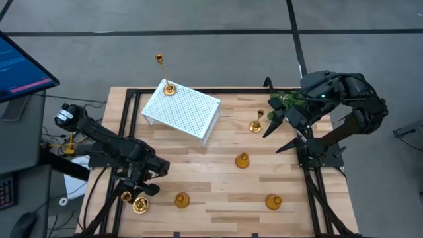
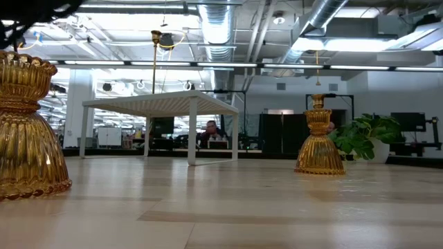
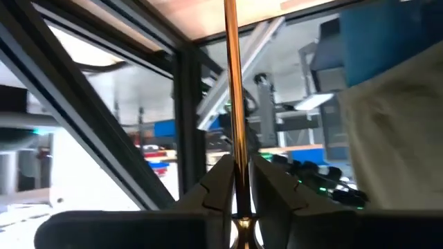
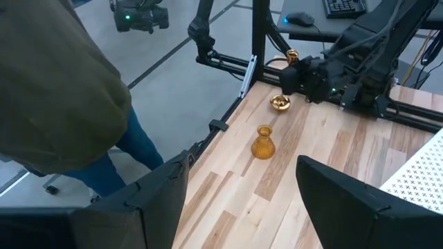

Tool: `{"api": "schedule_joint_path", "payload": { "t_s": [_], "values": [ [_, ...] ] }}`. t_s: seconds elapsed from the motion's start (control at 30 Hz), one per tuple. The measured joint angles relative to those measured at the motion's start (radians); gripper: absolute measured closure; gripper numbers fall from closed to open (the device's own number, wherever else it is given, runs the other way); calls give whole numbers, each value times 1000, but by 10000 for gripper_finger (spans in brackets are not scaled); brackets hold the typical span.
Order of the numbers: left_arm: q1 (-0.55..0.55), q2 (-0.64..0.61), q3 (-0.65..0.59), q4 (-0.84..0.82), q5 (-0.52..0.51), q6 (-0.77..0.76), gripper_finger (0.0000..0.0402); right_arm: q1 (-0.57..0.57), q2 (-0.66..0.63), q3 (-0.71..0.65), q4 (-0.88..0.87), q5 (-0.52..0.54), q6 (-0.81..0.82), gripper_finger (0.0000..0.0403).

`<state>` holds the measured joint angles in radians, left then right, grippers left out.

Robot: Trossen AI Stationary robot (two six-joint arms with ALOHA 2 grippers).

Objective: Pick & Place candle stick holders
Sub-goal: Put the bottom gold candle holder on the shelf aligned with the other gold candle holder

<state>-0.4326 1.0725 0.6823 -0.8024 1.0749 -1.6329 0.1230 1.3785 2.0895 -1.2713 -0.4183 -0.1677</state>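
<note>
While your left tool (image 3: 235, 190) clenches the tall thin-stemmed brass candle holder (image 3: 232, 90), its stem runs straight out between the fingers; your right tool (image 4: 242, 187) waits released, far right.

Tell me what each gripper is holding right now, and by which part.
The left gripper is shut on the thin stem of a tall candle stick holder at the table's front-left corner. The right gripper is open, holding nothing.
</note>
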Motion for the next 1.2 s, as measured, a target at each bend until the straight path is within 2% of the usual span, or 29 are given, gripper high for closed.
{"api": "schedule_joint_path", "payload": {
  "t_s": [0.43, 0.8, 1.2],
  "values": [
    [300, 0, 25, 14, 14, 18, 360, -8, 21, 0, -8, 60, -26, 145],
    [487, 0, 25, 22, 0, 73, 360, -7, 51, -1, -124, 84, -25, 145],
    [652, 9, 26, 48, -92, 50, 359, -6, 48, -1, -129, 85, -23, 145]
  ]
}}
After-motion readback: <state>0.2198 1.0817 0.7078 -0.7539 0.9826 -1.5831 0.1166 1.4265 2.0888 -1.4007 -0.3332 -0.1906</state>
